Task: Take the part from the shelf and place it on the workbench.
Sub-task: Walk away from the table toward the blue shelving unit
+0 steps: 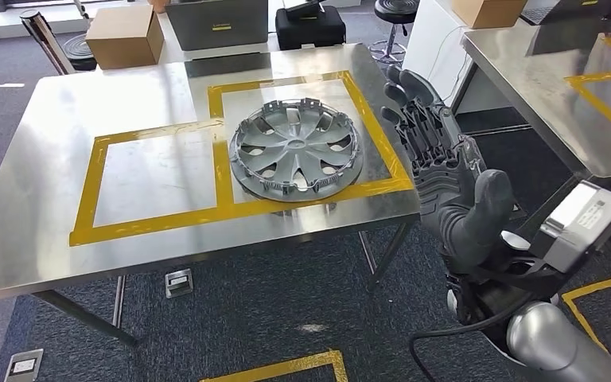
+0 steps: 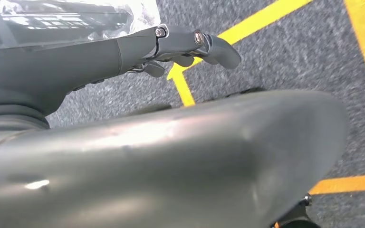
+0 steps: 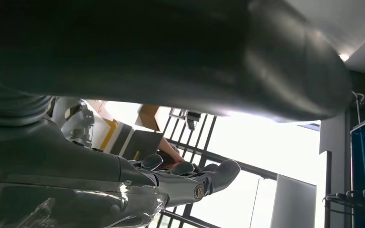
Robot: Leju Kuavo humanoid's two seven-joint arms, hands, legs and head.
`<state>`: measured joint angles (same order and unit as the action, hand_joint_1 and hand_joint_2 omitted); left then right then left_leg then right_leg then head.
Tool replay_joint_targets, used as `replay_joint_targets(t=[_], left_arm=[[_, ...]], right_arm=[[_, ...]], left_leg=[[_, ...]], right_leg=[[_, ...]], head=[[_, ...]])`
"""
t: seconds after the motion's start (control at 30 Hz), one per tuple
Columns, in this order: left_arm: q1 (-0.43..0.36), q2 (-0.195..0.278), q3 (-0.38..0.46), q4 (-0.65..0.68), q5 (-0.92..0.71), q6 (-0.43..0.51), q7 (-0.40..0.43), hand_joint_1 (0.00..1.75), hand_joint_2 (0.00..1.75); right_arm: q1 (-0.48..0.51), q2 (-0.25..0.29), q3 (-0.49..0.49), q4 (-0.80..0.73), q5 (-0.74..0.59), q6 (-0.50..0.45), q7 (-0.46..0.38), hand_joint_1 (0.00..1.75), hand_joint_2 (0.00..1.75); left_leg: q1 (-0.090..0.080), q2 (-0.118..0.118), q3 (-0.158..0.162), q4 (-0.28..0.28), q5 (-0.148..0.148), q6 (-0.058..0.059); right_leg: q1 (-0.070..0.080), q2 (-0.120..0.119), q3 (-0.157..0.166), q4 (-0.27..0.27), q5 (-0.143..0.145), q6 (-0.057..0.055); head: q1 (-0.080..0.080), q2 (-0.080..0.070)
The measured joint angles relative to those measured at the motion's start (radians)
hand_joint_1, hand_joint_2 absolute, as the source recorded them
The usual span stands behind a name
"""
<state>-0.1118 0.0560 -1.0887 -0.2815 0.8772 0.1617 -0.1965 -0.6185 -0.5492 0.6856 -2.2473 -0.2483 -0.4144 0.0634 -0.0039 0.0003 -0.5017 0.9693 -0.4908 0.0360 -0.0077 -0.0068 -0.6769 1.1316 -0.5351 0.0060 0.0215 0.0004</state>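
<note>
Part (image 1: 297, 150) on workbench (image 1: 64, 159) | right hand (image 1: 445, 179) empty, fingers spread | left hand (image 2: 171, 156) blurred

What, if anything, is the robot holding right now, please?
Nothing: the right hand is open beside the workbench, and the hubcap lies free on it.

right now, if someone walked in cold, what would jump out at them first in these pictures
The silver hubcap lies flat on the steel workbench, inside the right-hand box of yellow tape. Just off the workbench's right edge, the robot's right hand is raised with its fingers spread, holding nothing. The left hand hangs over grey carpet crossed by yellow floor lines.
</note>
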Motion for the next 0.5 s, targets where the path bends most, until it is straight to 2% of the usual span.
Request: replay_joint_targets(t=[0.03, 0.07, 0.1, 0.13, 0.17, 0.2, 0.23, 0.27, 0.3, 0.4, 0.43, 0.47, 0.5], left_arm=[[0.000, -0.001, 0.000, 0.000, 0.000, 0.000, 0.000, 0.00, 0.00], [0.000, -0.001, 0.000, 0.000, 0.000, 0.000, 0.000, 0.00, 0.00], [0.001, -0.001, 0.000, 0.000, 0.001, 0.000, 0.001, 0.00, 0.00], [0.001, -0.001, 0.000, 0.000, 0.001, 0.000, 0.001, 0.00, 0.00], [0.001, -0.001, 0.000, 0.000, 0.001, 0.000, 0.001, 0.00, 0.00], [0.001, -0.001, 0.000, 0.000, 0.001, 0.000, 0.001, 0.00, 0.00], [0.000, -0.001, 0.000, 0.000, 0.002, 0.000, 0.001, 0.00, 0.00], [-0.001, -0.001, 0.000, 0.000, 0.002, 0.000, 0.001, 0.00, 0.00], [-0.001, 0.000, 0.000, 0.000, 0.003, 0.000, 0.001, 0.00, 0.00], [0.000, 0.000, 0.000, 0.001, 0.005, 0.000, 0.002, 0.00, 0.00], [0.001, 0.000, 0.000, 0.002, 0.007, 0.000, 0.002, 0.00, 0.00], [0.002, 0.000, 0.000, 0.002, 0.008, 0.000, 0.001, 0.00, 0.00], [0.003, 0.000, 0.000, 0.002, 0.009, 0.000, 0.001, 0.00, 0.00]], right_arm=[[0.002, 0.000, 0.000, 0.000, 0.000, 0.000, 0.000, 0.00, 0.00], [0.005, -0.001, 0.000, 0.000, 0.000, 0.000, 0.001, 0.00, 0.00], [0.007, -0.001, 0.000, 0.000, 0.000, 0.000, 0.001, 0.00, 0.00], [0.008, -0.001, -0.001, 0.000, 0.000, 0.000, 0.001, 0.00, 0.00], [0.008, -0.001, -0.001, 0.000, 0.000, 0.000, 0.001, 0.00, 0.00], [0.008, -0.001, -0.001, 0.000, 0.000, 0.000, 0.001, 0.00, 0.00], [0.008, -0.001, -0.002, 0.000, 0.000, 0.000, 0.001, 0.00, 0.00], [0.009, -0.001, -0.002, 0.000, 0.000, 0.000, 0.001, 0.00, 0.00], [0.009, -0.001, -0.003, 0.000, 0.000, 0.000, 0.000, 0.00, 0.00], [0.010, -0.001, -0.003, -0.001, 0.000, 0.000, -0.001, 0.00, 0.00], [0.011, -0.001, -0.003, -0.001, 0.000, 0.000, -0.001, 0.00, 0.00], [0.011, -0.001, -0.002, -0.001, 0.000, 0.000, -0.001, 0.00, 0.00], [0.012, -0.001, -0.002, -0.001, 0.000, 0.000, -0.001, 0.00, 0.00]], left_leg=[[0.000, 0.000, -0.015, 0.002, 0.010, 0.001], [0.000, 0.000, -0.031, 0.004, 0.020, 0.000], [0.000, 0.000, -0.047, 0.008, 0.029, -0.001], [0.001, 0.000, -0.063, 0.013, 0.037, -0.004], [0.002, 0.000, -0.078, 0.019, 0.044, -0.007], [0.002, 0.000, -0.092, 0.027, 0.050, -0.011], [0.001, -0.001, -0.103, 0.035, 0.055, -0.016], [0.000, -0.002, -0.111, 0.040, 0.060, -0.021], [0.000, -0.003, -0.117, 0.044, 0.065, -0.027], [0.002, -0.005, -0.124, 0.045, 0.081, -0.041], [0.003, -0.006, -0.129, 0.049, 0.074, -0.045], [0.004, -0.006, -0.136, 0.067, 0.051, -0.050], [0.006, -0.006, -0.147, 0.103, 0.010, -0.055]], right_leg=[[-0.002, 0.000, -0.016, 0.066, -0.042, 0.004], [-0.003, 0.000, -0.026, 0.122, -0.064, 0.007], [-0.005, 0.000, -0.023, 0.151, -0.061, 0.010], [-0.006, 0.000, -0.004, 0.146, -0.040, 0.012], [-0.008, 0.000, 0.033, 0.104, -0.011, 0.012], [-0.010, 0.001, 0.081, 0.037, 0.005, 0.013], [-0.010, 0.004, 0.128, -0.034, 0.008, 0.010], [-0.009, 0.007, 0.162, -0.088, 0.003, 0.005], [-0.008, 0.010, 0.178, -0.119, -0.007, -0.002], [-0.004, 0.011, 0.171, -0.125, 0.001, -0.024], [-0.004, 0.008, 0.166, -0.125, 0.009, -0.033], [-0.005, 0.006, 0.157, -0.126, 0.018, -0.042], [-0.006, 0.003, 0.147, -0.128, 0.028, -0.049]], head=[[0.003, 0.000], [0.005, 0.000], [0.007, 0.000], [0.008, 0.000], [0.010, 0.000], [0.011, 0.000], [0.013, 0.000], [0.014, 0.000], [0.015, 0.000], [0.014, 0.000], [0.012, 0.000], [0.010, 0.000], [0.006, 0.000]])
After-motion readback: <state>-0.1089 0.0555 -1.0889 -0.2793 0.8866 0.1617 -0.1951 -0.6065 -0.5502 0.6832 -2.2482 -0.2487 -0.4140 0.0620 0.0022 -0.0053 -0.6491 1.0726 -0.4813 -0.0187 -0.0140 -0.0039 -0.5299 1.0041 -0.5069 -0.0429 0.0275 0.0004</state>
